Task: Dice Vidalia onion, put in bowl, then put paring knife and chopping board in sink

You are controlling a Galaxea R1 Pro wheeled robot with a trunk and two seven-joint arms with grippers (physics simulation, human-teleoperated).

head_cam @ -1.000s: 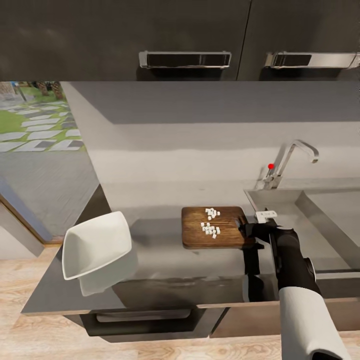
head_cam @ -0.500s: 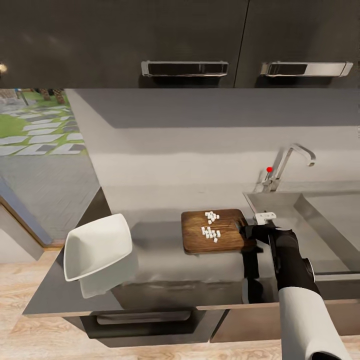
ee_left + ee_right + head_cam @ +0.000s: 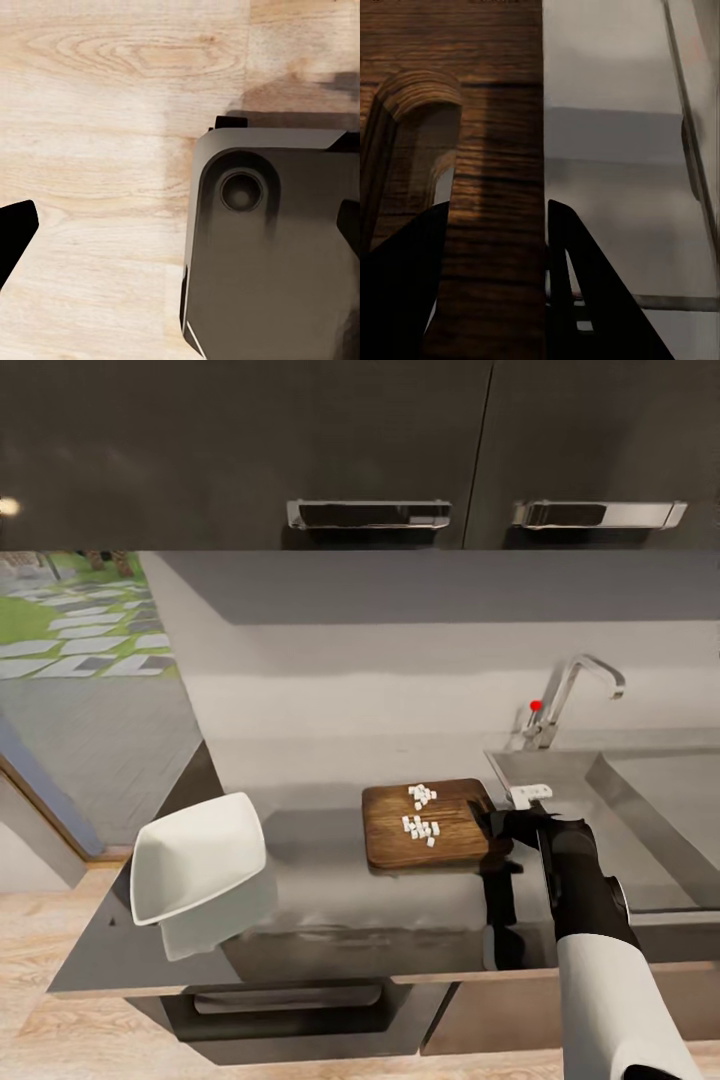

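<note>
My right gripper is shut on the right end of the brown chopping board, which carries a small heap of white diced onion. The right wrist view has the dark fingers clamping the board on the strip beside its handle slot. The white bowl rests tilted at the left end of the grey countertop. The steel sink lies right of the board. The paring knife and a whole Vidalia onion are out of view. My left gripper is open over the wooden floor.
A chrome tap with a red knob stands behind the sink. Dark wall cabinets hang above. Left of the counter a glass opening looks onto a paved garden. The robot's dark base sits below my left gripper.
The whole view has slid slightly downward, so the camera moved. My right gripper keeps its hold on the board, and the diced onion stays in place on it.
</note>
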